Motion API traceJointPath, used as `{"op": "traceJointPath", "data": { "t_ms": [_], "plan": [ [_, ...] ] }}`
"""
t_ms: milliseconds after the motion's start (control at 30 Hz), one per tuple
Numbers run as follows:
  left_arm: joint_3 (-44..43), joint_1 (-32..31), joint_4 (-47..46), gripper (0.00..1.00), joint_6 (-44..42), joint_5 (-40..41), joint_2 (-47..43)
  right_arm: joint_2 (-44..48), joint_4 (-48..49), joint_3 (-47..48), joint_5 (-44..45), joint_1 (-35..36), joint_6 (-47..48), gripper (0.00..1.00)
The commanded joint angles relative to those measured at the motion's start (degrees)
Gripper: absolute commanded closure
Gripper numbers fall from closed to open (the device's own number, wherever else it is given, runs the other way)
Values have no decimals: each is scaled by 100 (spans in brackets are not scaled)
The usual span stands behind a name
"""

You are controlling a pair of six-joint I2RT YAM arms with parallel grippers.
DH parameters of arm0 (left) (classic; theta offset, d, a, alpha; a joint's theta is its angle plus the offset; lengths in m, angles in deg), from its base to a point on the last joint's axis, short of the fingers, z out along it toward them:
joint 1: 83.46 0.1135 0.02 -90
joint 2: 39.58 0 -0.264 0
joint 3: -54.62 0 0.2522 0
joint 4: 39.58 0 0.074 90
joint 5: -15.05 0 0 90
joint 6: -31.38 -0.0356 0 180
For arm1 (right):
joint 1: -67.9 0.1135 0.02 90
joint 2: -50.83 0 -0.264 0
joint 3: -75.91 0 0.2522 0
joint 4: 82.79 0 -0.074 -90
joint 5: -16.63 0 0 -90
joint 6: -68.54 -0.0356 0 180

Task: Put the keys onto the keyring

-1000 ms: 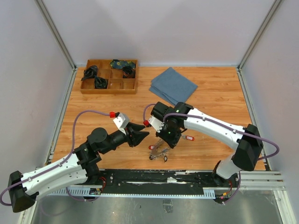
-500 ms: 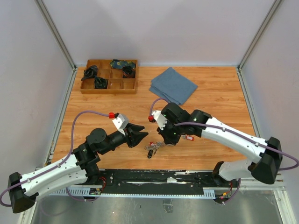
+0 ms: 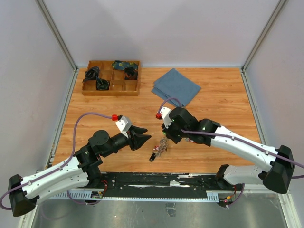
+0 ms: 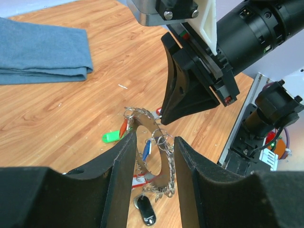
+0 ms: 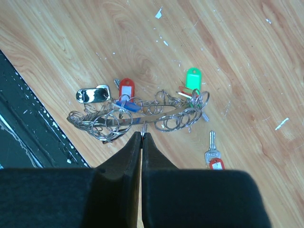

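top: right pincer (image 3: 165, 141) pinched shut on the keyring (image 3: 160, 147), just right of the half-open, empty left pincer (image 3: 145, 137) | left wrist: keyring (image 4: 140, 113) straight ahead, beyond its fingertips | right wrist: ring's long axis ran crosswise; loose key (image 5: 212, 154) lay apart on tabletop (image 5: 247, 57)

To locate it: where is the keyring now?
Top view, centre front: the keyring is pinched by the right tool, close beside the left tool.

At the tips of my right jaws I see the keyring (image 5: 137, 116) as bright, shiny metal. The loose key (image 5: 212, 151) beside them is dull silver metal with a glossy red plastic tag. Under the jaws, the table (image 5: 247, 57) is smooth wood with white scuffs. The jaws look matt black plastic. Beyond the left jaws, the cloth (image 4: 42, 52) is a soft, matt weave.
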Motion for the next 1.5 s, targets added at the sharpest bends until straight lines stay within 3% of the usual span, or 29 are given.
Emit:
{"op": "traceJointPath", "data": {
  "t_ms": [0, 467, 833, 1133, 1300, 1467],
  "plan": [
    [19, 27, -68, 57, -87, -49, -37, 24, 612, -263, 99, -1, -149, 100],
    [59, 27, 60, 59, -135, -19, -113, 675, 2177, -1274, -50, 28, -125, 100],
    [59, 25, 55, 60, -180, -87, -103, 1607, 3418, -2134, -573, 28, 497, 100],
    [83, 22, -379, 61, -288, -319, -318, 2577, 5861, -3324, -941, 28, 509, 100],
    [89, 27, -938, 61, -401, -484, -656, 2841, 7196, -3512, -1446, 28, 736, 100],
    [-216, 26, -1364, 60, -796, -920, -604, 2944, 7435, -3183, -2265, 72, 1291, 100]
  ]
}}
